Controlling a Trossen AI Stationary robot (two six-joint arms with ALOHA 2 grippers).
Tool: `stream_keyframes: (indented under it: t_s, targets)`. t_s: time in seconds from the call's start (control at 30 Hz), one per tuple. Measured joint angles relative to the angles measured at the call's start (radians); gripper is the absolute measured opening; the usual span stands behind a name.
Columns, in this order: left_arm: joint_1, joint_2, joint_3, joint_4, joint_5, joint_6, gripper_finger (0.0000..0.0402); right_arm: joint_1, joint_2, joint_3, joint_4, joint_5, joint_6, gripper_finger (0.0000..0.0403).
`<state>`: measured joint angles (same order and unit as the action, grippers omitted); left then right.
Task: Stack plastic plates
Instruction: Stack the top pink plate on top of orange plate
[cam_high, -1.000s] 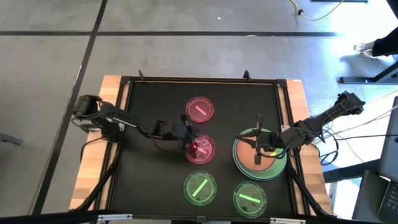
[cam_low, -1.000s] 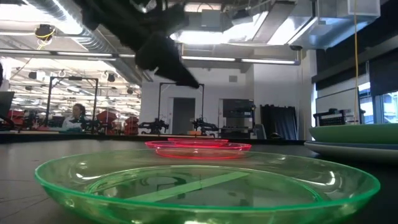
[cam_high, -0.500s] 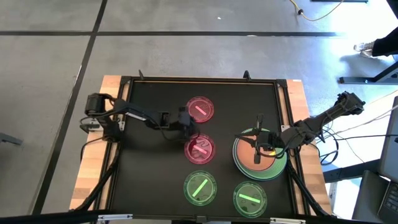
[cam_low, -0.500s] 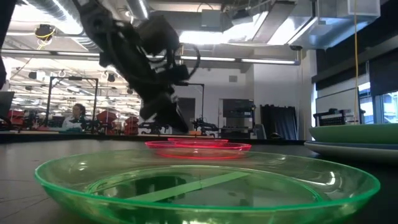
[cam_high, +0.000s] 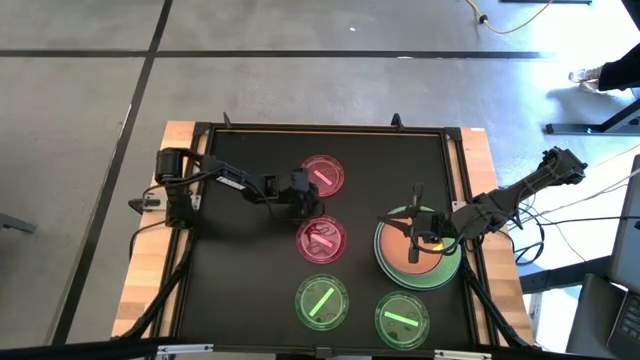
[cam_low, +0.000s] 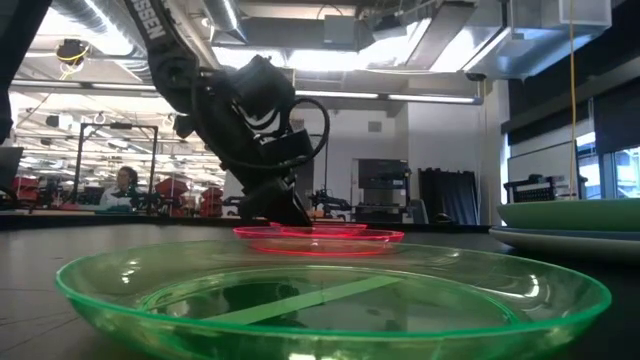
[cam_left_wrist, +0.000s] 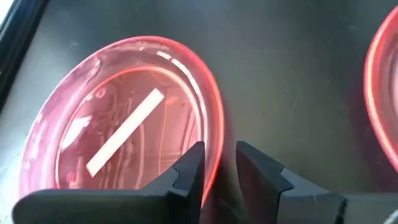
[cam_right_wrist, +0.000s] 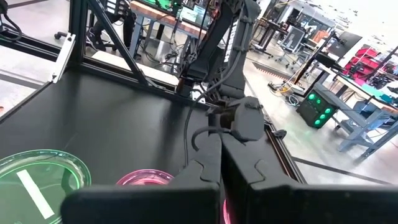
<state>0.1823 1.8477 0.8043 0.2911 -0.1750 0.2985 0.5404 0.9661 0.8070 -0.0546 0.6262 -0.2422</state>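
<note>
Two small pink plates lie flat on the black table: a far one (cam_high: 322, 174) (cam_left_wrist: 124, 124) and a near one (cam_high: 322, 240) (cam_left_wrist: 382, 93). Two small green plates (cam_high: 322, 302) (cam_high: 402, 318) lie by the near edge. On the right is a stack (cam_high: 440, 272) with an orange plate (cam_high: 425, 258) on top of a large green one. My left gripper (cam_high: 301, 203) (cam_left_wrist: 219, 171) is low at the far pink plate's rim and narrowly open. One finger is inside the rim and one outside. My right gripper (cam_high: 413, 248) (cam_right_wrist: 221, 174) is shut above the stack.
A raised black frame (cam_high: 320, 128) borders the table, with wooden strips (cam_high: 150, 250) outside it. In the low view the nearest green plate (cam_low: 330, 290) fills the foreground and the stack (cam_low: 570, 225) stands at the right. Bare black surface (cam_high: 240, 270) lies left of the plates.
My left gripper has moved from above the near pink plate toward the table's far edge. It has then come down to the rim of the far pink plate. No plate has moved.
</note>
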Motion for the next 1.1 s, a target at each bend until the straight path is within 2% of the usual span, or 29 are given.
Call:
stream_keyframes:
  t_s: [0.27, 0.53, 0.83, 1.1]
  targets:
    - [0.022, -0.001, 0.000, 0.001, 0.016, -0.001, 0.0076, 0.000, 0.000, 0.000, 0.000, 0.000, -0.002, 0.0003]
    - [0.022, -0.001, 0.000, -0.006, 0.017, 0.000, 0.0006, 0.000, 0.000, 0.000, 0.000, 0.000, -0.003, 0.0003]
    - [0.013, -0.009, 0.000, -0.005, 0.005, 0.003, 0.0002, 0.000, 0.000, 0.000, 0.000, 0.000, -0.003, 0.0003]
    - [-0.071, -0.031, 0.075, -0.007, 0.003, 0.047, 0.0001, 0.000, 0.000, 0.000, 0.000, 0.000, -0.015, 0.0003]
